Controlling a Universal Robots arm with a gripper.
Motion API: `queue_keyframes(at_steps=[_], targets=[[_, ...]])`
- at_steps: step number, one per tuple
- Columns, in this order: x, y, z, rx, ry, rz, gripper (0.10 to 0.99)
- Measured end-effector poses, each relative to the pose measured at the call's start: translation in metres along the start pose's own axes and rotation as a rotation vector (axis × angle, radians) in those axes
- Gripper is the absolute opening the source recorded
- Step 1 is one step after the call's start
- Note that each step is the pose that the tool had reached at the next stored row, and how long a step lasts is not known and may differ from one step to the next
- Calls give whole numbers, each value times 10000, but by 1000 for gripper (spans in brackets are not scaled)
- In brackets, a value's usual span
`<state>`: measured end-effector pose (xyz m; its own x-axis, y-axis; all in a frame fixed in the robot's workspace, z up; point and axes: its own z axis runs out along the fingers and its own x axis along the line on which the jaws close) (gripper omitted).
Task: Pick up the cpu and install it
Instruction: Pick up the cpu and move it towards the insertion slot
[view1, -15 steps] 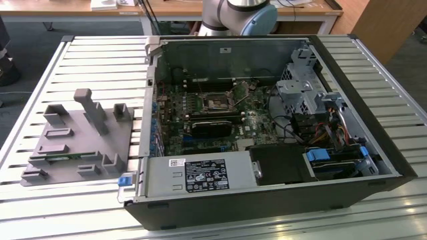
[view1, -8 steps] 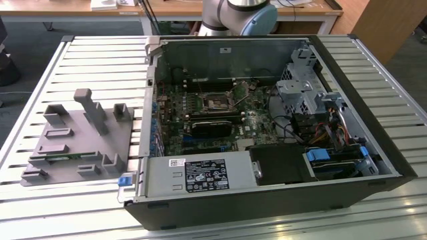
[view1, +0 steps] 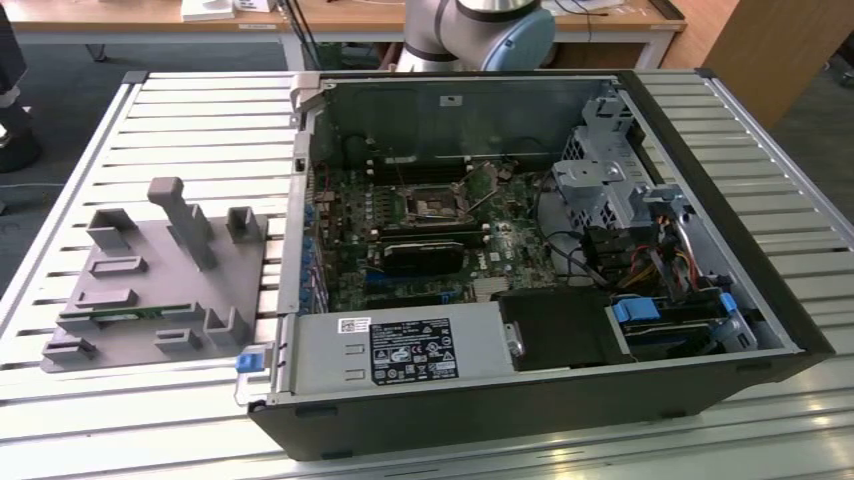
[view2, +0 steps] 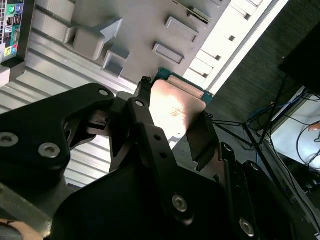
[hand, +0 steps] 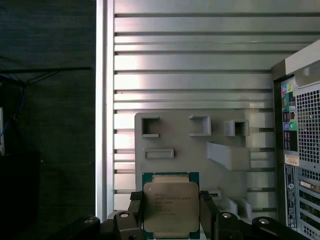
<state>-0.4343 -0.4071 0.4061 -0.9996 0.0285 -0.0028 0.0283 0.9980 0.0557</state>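
Jaws: clamped on the cpu, one black jaw against each of two opposite edges, as both wrist views show.
Cpu (hand: 171, 207) (view2: 175, 107): held between the jaws with its silvery top plate facing the first wrist camera. A thin green rim shows around the plate. It is raised over the table, with the plate below it.
Plate (view1: 174, 290) (hand: 185, 150) (view2: 140, 25): a flat grey holder lying on the table, with raised blocks, open pockets and one tall post. In the exterior view it sits on that view's left, just beside the case.
Table (view1: 200, 130) (hand: 200, 60) (view2: 50, 65): slatted bare metal. It carries both the plate and the case.
Case (view1: 534, 400) (hand: 300, 140): a black computer case lying on its side with the side panel off. In the first wrist view its rear panel, with ports and a vent grid, stands next to the plate.
Motherboard (view1: 507, 240): lies flat inside the case.
Socket (view1: 438, 205): a square socket on the motherboard, well apart from the plate.
Arm (view1: 481, 30): its grey and blue base joint stands behind the case, at the far edge of the table.
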Motion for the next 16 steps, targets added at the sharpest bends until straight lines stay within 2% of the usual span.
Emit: queue_keyframes(at_steps=[16], targets=[[-112, 5, -22, 0, 0, 0, 541]])
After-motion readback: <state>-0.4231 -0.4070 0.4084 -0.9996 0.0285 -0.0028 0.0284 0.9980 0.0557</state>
